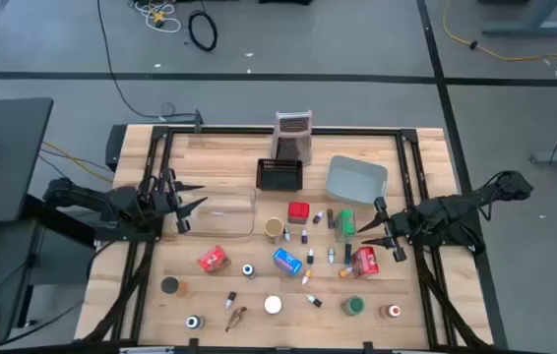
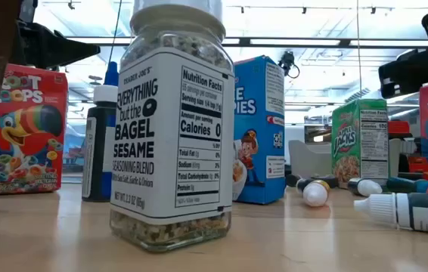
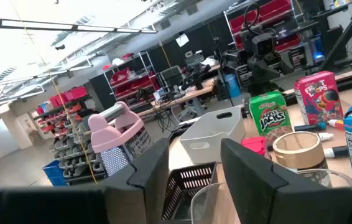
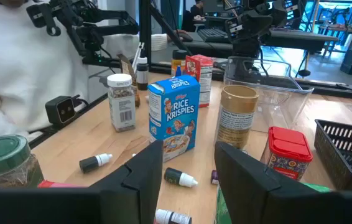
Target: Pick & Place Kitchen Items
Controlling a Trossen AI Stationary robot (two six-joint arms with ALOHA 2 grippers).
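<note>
The kitchen items lie scattered over the table's middle and near part. In the high view I see a red packet [image 1: 213, 259], a blue packet [image 1: 286, 261], a second red packet [image 1: 365, 261], a green packet [image 1: 344, 223], a red jar [image 1: 298, 211], a brown-lidded jar [image 1: 275, 228], a white-lidded jar [image 1: 273, 305], a green-lidded jar [image 1: 353, 306] and several tiny bottles. My left gripper [image 1: 185, 206] hovers open at the table's left, beside the clear tub [image 1: 224, 211]. My right gripper [image 1: 377, 231] hovers open at the right, next to the green packet.
The black mesh basket [image 1: 279, 174], grey tray [image 1: 355, 180] and tall grater [image 1: 293, 135] stand toward the far edge. A seasoning jar [image 2: 170, 128] stands close in front of the low camera. Bare wood shows along the far edge and at the near left corner.
</note>
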